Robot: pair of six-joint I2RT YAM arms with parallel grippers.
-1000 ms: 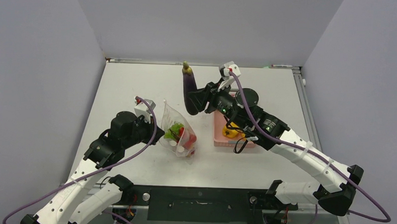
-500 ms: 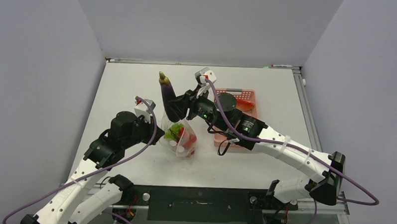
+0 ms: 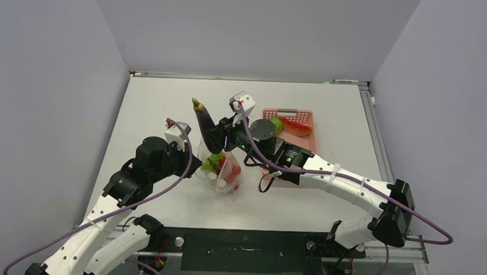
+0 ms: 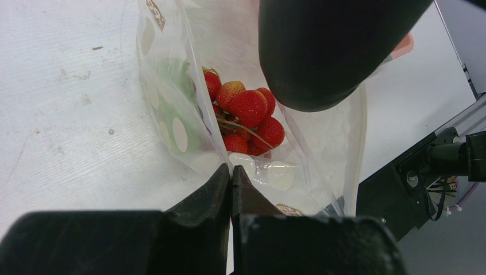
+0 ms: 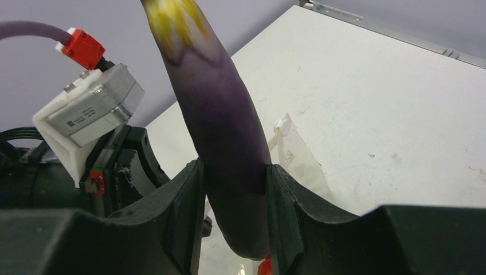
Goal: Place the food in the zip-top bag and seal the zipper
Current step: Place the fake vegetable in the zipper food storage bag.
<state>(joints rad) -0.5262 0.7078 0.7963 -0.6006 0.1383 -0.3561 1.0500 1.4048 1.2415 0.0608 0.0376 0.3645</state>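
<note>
The zip-top bag (image 3: 223,171) stands open on the table with red strawberries (image 4: 249,110) and a green piece (image 3: 216,158) inside. My left gripper (image 4: 231,172) is shut on the bag's near mouth edge (image 4: 220,154) and holds it up. My right gripper (image 5: 235,189) is shut on the purple eggplant (image 5: 223,126), which stands upright with its stem up. The eggplant (image 3: 203,119) hangs just above the bag's mouth, and its dark lower end (image 4: 326,51) fills the top of the left wrist view. I cannot pick out the zipper strip for certain.
The pink basket (image 3: 311,135) sits right of the bag, with a green round fruit (image 3: 277,123) and a red piece (image 3: 298,126) in it. The right arm reaches across the basket's near left corner. The left wrist camera housing (image 5: 86,114) is close beside the eggplant.
The right arm has carried the eggplant leftward and down, from left of the basket to over the bag's mouth. The left gripper and the bag have stayed put.
</note>
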